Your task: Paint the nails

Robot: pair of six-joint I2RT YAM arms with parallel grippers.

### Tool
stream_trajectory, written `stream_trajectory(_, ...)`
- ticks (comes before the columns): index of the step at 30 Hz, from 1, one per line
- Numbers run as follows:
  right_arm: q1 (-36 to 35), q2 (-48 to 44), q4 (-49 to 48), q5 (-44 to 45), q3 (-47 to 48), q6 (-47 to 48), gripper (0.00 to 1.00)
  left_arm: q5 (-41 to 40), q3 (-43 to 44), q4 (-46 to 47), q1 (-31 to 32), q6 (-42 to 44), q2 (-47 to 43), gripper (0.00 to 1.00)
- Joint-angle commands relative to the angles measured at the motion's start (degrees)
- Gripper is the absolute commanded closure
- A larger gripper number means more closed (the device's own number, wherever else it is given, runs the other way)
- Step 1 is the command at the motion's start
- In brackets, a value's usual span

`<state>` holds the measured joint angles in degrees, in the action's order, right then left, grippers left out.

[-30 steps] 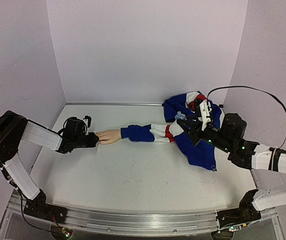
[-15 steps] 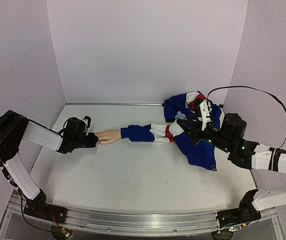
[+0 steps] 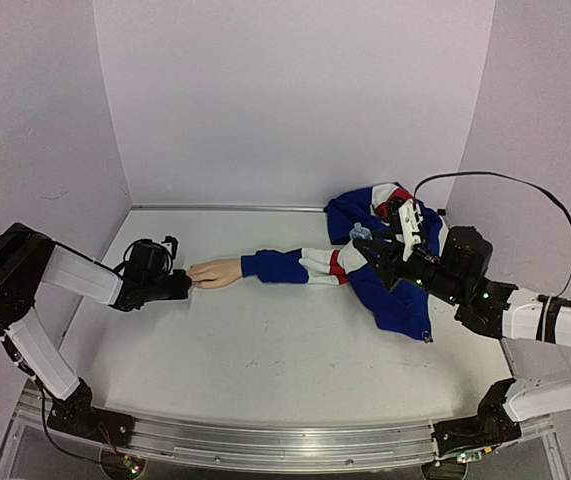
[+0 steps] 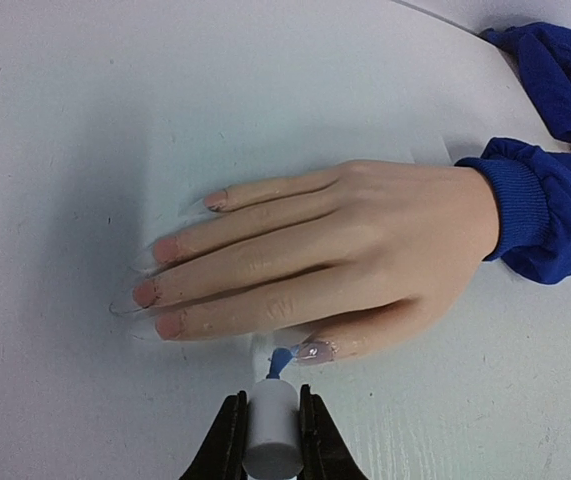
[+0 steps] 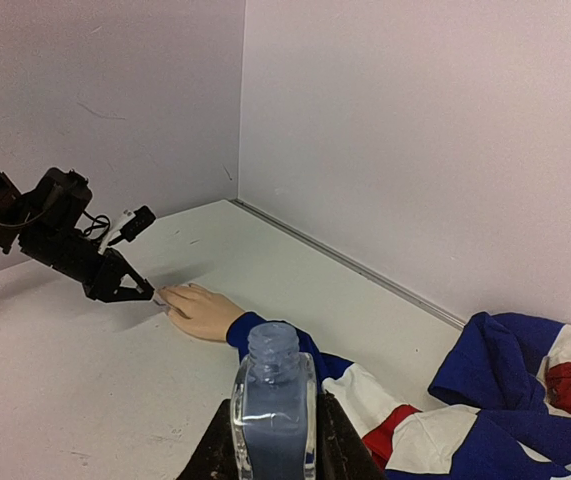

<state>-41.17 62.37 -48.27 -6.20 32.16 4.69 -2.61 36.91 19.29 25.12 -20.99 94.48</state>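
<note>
Flat, matte white counter [image 3: 265,345], faintly scuffed, boxed in on three sides by plain pale lilac walls [image 3: 295,100]. Grooved metal rail [image 3: 265,440] along the near edge.

Left end effector [image 4: 270,405]: clamped together on a brush [image 4: 271,440] with a smooth white cylindrical handle. Blue bristle tip just ahead of the fingers, right at the thumb nail; contact hard to judge. Directly ahead, palm down on the counter, a smooth, pale flesh-toned hand [image 4: 365,260] with long, slightly spread fingers. Nails [image 4: 146,293] ahead and to the left in the wrist view: small and pinkish on four fingers, with clear pointed tips reaching past them; glossy on the thumb. Ribbed blue knit cuff [image 4: 535,210] off to the right, at the wrist.

Right end effector [image 5: 273,445]: closed on a clear, flat-sided bottle [image 5: 273,380], upright, threaded neck uncapped, bluish contents. Soft crumpled jacket [image 3: 385,290], blue with red and white panels, under and beside it, well apart from the left end effector.
</note>
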Motion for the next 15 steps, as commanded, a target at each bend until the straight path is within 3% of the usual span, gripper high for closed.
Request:
stream_trajectory(1, 0.21, -0.41, -4.73, -0.48, 0.89, -0.36, 1.0, -2.03, -0.45, 0.93, 0.1, 0.6, -3.86, 1.0)
stream_trajectory(15, 0.24, -0.14, -4.73, -0.47, 0.95, -0.38, 1.0, 2.44, 2.13, 1.01, 0.1, 1.01, -1.89, 1.0)
